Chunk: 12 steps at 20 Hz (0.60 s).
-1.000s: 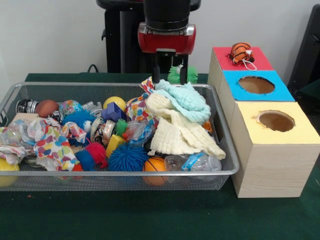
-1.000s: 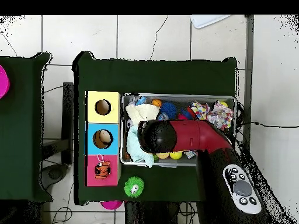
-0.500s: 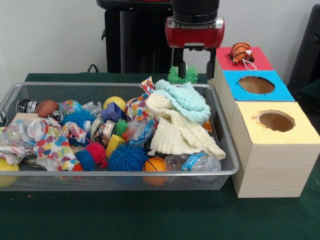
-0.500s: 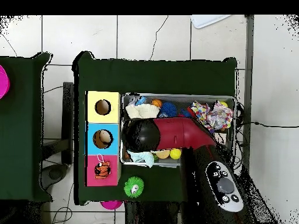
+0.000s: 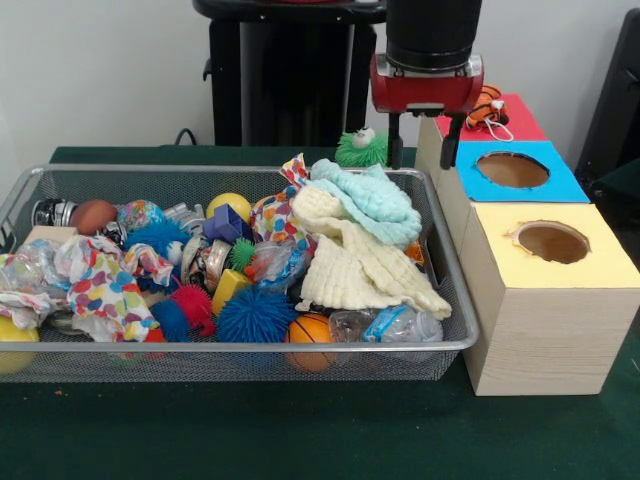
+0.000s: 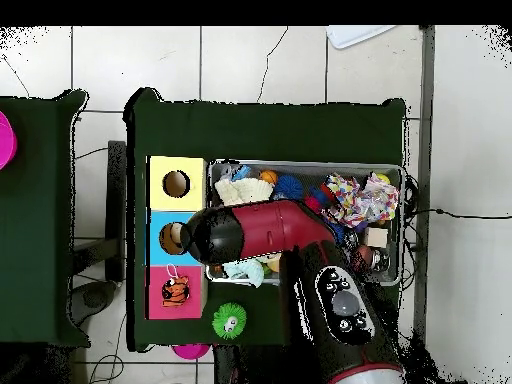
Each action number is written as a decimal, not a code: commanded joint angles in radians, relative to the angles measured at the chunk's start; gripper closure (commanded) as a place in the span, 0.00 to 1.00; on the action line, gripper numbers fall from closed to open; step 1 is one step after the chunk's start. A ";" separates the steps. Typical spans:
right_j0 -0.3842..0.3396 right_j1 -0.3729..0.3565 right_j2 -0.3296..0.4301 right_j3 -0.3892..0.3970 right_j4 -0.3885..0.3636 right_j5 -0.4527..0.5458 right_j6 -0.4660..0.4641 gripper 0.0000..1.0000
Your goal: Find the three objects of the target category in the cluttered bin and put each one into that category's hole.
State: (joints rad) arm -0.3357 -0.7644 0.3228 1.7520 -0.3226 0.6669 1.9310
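Note:
The bin [image 5: 250, 347] of silver wire mesh is full of mixed toys, balls and cloths; it also shows in the overhead view [image 6: 300, 164]. To its right stand three boxes with a red top [image 5: 510, 118], a blue top [image 5: 560, 185] and a yellow top [image 5: 600, 262]. The blue and yellow tops each show a round hole. An orange striped toy [image 5: 483, 104] lies on the red top. My gripper [image 5: 422, 150] is open and empty, hanging by the bin's far right corner, next to the red and blue boxes. In the overhead view the arm [image 6: 250, 232] hides it.
A pale blue cloth [image 5: 370, 200] and a cream cloth [image 5: 360, 265] heap up at the bin's right end. A blue spiky ball [image 5: 255, 315] and an orange ball [image 5: 312, 330] lie near the front rim. A green spiky ball [image 5: 360, 150] sits on the table behind the bin.
My gripper has moved from over the bin's back rim toward the boxes, rightward in the front view. It stayed open and empty. The things in the bin have not moved.

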 commanded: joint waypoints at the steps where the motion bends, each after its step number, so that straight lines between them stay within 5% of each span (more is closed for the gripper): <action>1: 0.029 0.103 -0.085 -0.068 -0.135 -0.058 0.048 0.00; 12: 0.061 0.098 -0.119 -0.133 -0.291 -0.014 -0.029 0.00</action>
State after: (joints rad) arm -0.2715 -0.6942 0.2500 1.6974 -0.5093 0.6642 1.9310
